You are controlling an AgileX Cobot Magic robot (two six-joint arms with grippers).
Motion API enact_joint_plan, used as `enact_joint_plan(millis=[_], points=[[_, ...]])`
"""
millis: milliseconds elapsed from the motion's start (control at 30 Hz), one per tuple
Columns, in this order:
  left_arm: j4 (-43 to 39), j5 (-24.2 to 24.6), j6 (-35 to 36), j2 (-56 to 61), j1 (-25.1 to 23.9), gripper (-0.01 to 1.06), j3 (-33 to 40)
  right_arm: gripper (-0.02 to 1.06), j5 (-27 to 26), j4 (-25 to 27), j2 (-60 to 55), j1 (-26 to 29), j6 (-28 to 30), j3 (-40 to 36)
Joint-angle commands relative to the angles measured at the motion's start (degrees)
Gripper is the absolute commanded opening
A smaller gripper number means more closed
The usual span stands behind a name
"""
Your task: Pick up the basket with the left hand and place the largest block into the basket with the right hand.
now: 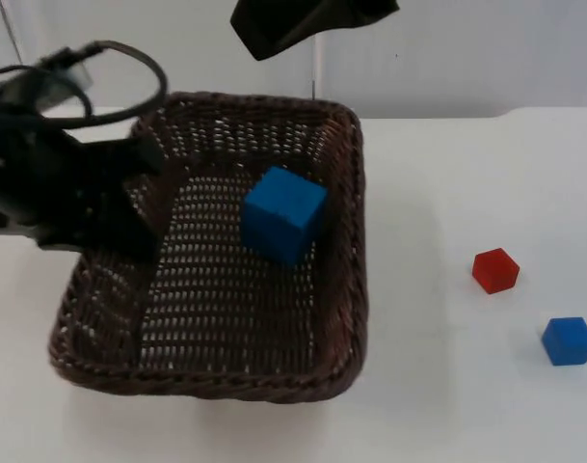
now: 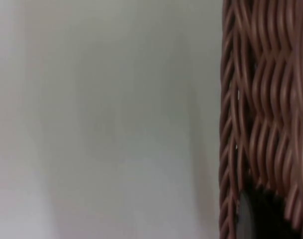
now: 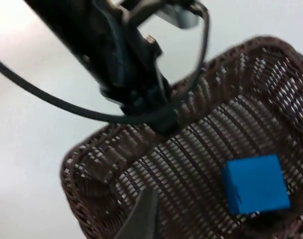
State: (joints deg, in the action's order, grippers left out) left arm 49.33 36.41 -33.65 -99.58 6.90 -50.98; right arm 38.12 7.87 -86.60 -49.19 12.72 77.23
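Observation:
The brown wicker basket (image 1: 346, 241) is held at its left rim by my left gripper (image 1: 139, 198), which is shut on the wall. In the left wrist view the woven wall (image 2: 263, 99) stands right against a black fingertip (image 2: 258, 214). The large blue block (image 1: 283, 214) lies tilted inside the basket, nearer its back right. My right gripper (image 3: 206, 224) hovers above the basket, open and holding nothing, looking down on the blue block (image 3: 255, 183). One of its fingers (image 3: 141, 219) is clear of the block. The right arm (image 1: 312, 24) hangs over the basket's back rim.
A small red block (image 1: 494, 270) and a small blue block (image 1: 568, 340) sit on the white table (image 1: 447, 174) right of the basket. The left arm (image 1: 42, 174) reaches in from the left, across the basket's left side.

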Motion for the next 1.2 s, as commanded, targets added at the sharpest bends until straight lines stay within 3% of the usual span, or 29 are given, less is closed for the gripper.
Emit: enact_joint_plan(millis=[0, 533, 1167], points=[[2.7, -0.3, -0.1, -1.8, 1.2, 0.00, -2.0, 0.83, 0.2, 0.0, 0.9, 0.0, -0.2, -0.3], [6.4, -1.2, -2.4, -16.4, 4.1, 0.00, -11.9, 0.83, 1.9, -0.2, 0.9, 0.0, -0.2, -0.3], [8.7, -0.6, -7.8, -17.8, 4.1, 0.00, -12.2, 0.83, 1.5, -0.2, 0.9, 0.0, -0.2, -0.3]])
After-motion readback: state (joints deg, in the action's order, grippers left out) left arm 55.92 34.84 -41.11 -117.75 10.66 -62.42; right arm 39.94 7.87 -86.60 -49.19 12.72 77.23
